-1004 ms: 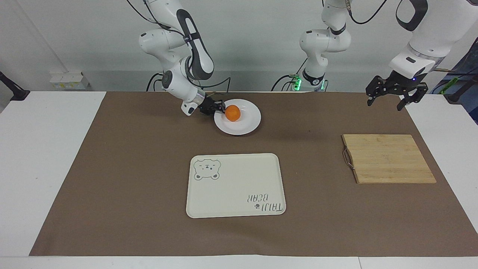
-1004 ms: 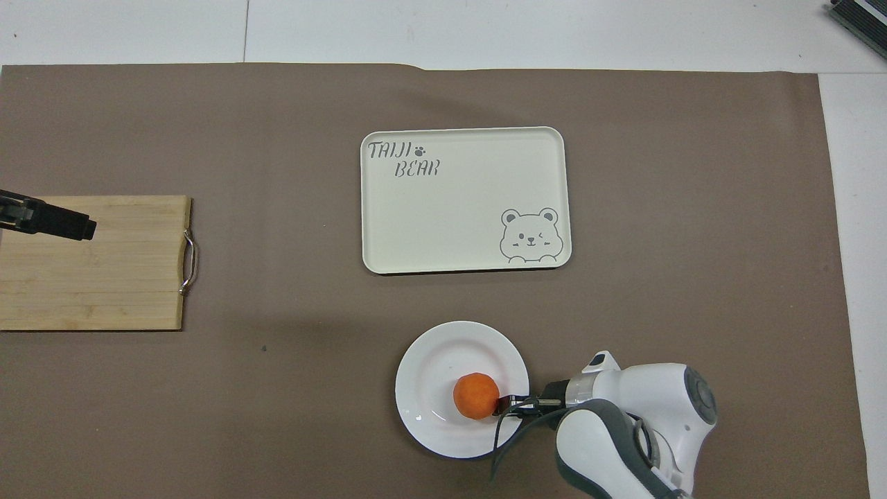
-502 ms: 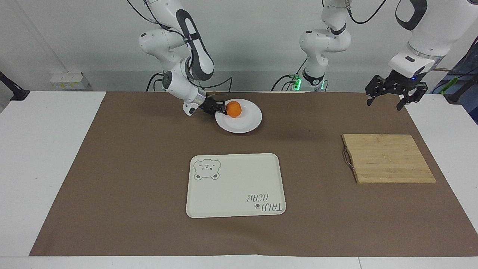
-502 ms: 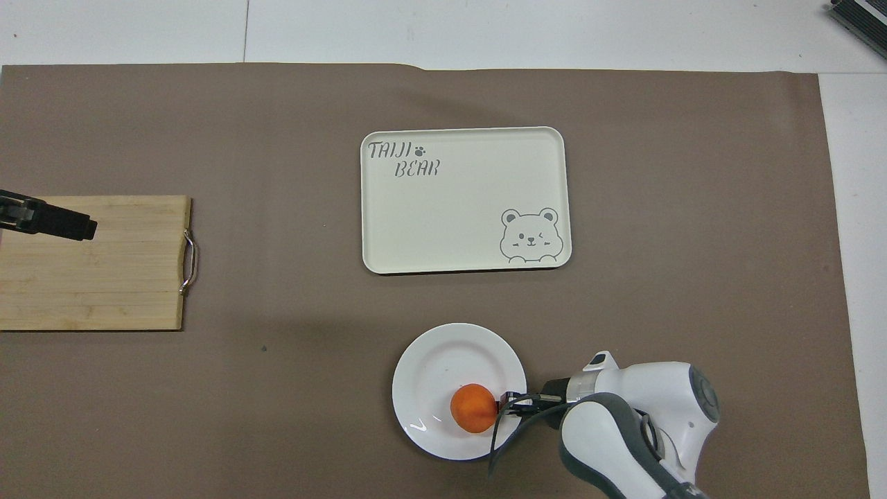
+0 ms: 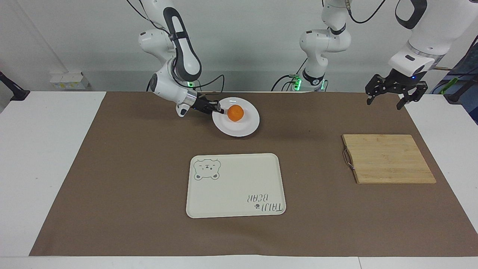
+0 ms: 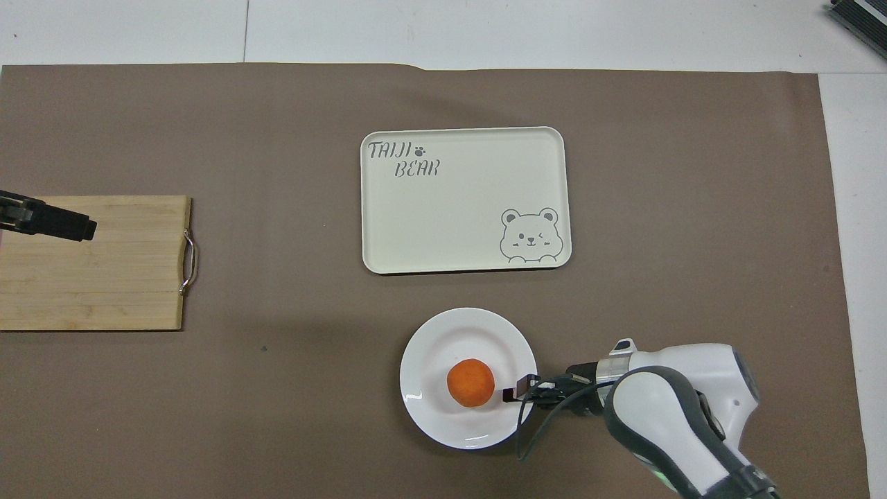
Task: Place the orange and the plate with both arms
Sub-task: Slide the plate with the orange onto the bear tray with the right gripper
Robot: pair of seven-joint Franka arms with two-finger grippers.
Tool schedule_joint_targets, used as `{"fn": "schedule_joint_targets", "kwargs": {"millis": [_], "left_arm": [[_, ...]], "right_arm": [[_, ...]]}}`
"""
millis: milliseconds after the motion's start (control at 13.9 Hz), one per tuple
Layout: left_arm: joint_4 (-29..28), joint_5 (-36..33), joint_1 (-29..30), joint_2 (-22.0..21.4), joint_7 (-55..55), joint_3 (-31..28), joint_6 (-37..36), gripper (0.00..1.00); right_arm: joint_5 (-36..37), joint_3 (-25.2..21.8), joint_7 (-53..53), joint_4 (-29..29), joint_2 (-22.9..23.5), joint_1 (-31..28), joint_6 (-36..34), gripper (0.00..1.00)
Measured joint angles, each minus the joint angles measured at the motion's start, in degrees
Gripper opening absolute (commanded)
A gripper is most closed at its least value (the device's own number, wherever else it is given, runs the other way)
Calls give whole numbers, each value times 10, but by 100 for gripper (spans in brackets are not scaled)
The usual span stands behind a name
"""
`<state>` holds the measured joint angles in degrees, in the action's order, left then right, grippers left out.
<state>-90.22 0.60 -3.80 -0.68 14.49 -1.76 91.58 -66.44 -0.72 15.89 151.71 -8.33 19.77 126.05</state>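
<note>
The white plate [image 5: 242, 127] is held just above the brown mat near the robots, with the orange [image 5: 235, 113] at its middle. My right gripper [image 5: 219, 110] reaches in low from the right arm's end and is shut on the plate's rim beside the orange. In the overhead view the plate [image 6: 443, 339], the orange [image 6: 470, 382] and the right gripper [image 6: 514, 396] show the same grip. My left gripper [image 5: 385, 101] is open and empty, held high over the table at the left arm's end, and waits.
A cream tray with a bear drawing [image 5: 235, 186] lies at the mat's middle, farther from the robots than the plate. A bamboo cutting board [image 5: 388, 158] with a metal handle lies toward the left arm's end, below the left gripper [image 6: 66, 224].
The right gripper has moved the plate with the orange a little farther from the robots, toward the tray. The orange has settled at the plate's middle. The left arm has not moved.
</note>
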Motion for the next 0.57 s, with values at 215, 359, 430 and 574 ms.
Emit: {"fn": "schedule_joint_targets", "kwargs": {"millis": [215,359,430,574], "left_arm": [[0,0,0,0,0,0,0,100],[0,0,0,0,0,0,0,100],[0,0,0,0,0,0,0,100],[0,0,0,0,0,0,-1,100]], "right_arm": [[-1,-2,0,-24,-7,-33,-41,0],[-1,-3,0,-40,-9,-53,-56,0],[-2,-4,0,-48,-9,-60,-58,0],[-2,-5,0,-67,-7,-72,-58,0]]}}
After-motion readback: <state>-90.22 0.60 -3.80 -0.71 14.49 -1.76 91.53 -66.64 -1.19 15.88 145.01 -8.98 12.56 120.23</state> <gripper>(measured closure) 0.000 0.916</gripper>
